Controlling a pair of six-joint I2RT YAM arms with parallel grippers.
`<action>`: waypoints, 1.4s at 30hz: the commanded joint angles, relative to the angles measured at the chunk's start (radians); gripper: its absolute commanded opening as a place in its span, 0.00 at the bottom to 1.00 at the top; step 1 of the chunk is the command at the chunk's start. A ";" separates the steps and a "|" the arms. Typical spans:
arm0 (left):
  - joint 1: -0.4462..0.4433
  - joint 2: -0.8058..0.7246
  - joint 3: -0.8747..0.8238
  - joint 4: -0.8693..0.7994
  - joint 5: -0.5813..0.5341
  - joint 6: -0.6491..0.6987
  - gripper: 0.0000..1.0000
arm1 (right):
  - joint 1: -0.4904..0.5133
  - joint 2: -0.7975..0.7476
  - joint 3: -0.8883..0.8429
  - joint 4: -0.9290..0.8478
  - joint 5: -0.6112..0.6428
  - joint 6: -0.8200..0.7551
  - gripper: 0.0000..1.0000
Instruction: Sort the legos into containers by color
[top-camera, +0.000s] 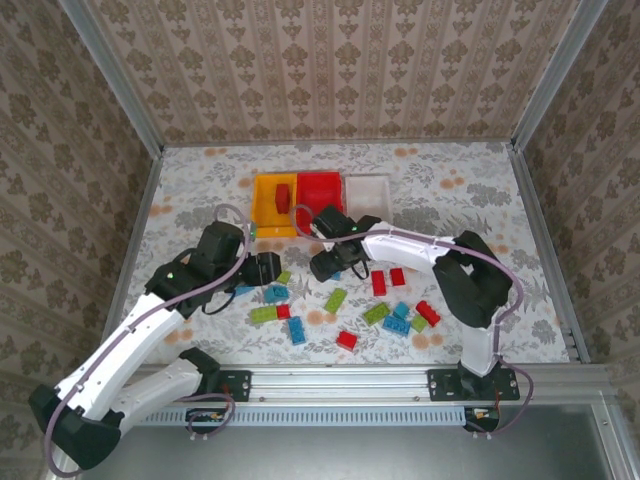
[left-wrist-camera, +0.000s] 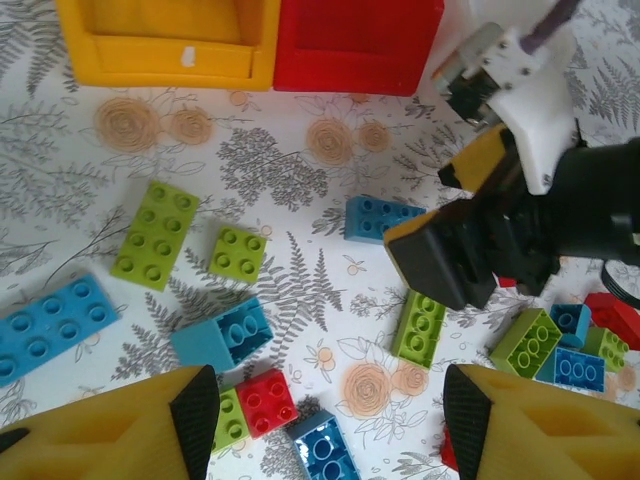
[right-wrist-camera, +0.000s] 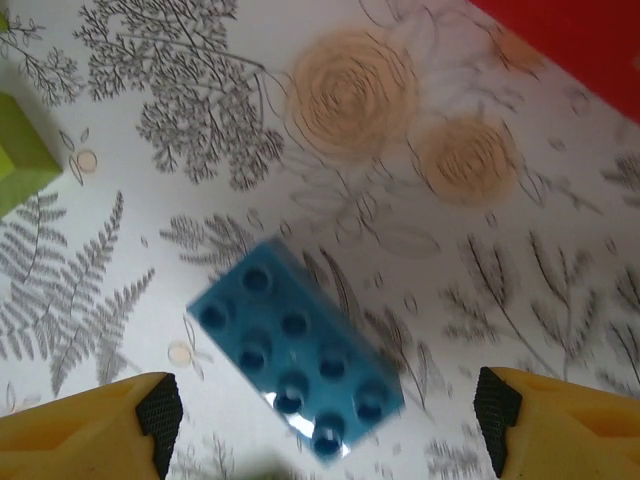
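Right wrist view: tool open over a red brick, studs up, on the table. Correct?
No. The brick is blue, not red, as the right wrist view shows. The rest stands: the right tool is open over it, and it sits studs up on the table.

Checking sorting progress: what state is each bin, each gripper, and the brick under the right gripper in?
yellow-orange bin: open-topped, one red brick inside.
red bin: open-topped, contents unclear.
white bin: open-topped, no brick seen inside.
left gripper: jaws open, empty.
right gripper: jaws open, empty, above the blue brick.
blue brick: lying flat, studs up, not gripped.
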 joint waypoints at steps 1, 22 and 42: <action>0.007 -0.027 -0.017 -0.051 -0.034 -0.035 0.64 | 0.011 0.055 0.048 -0.086 0.030 -0.081 0.81; 0.006 0.058 0.008 0.037 0.039 -0.003 0.64 | 0.007 -0.051 0.033 -0.039 0.131 -0.003 0.30; -0.139 0.451 0.272 0.194 0.040 0.107 0.64 | -0.334 0.110 0.230 -0.074 -0.035 0.318 0.38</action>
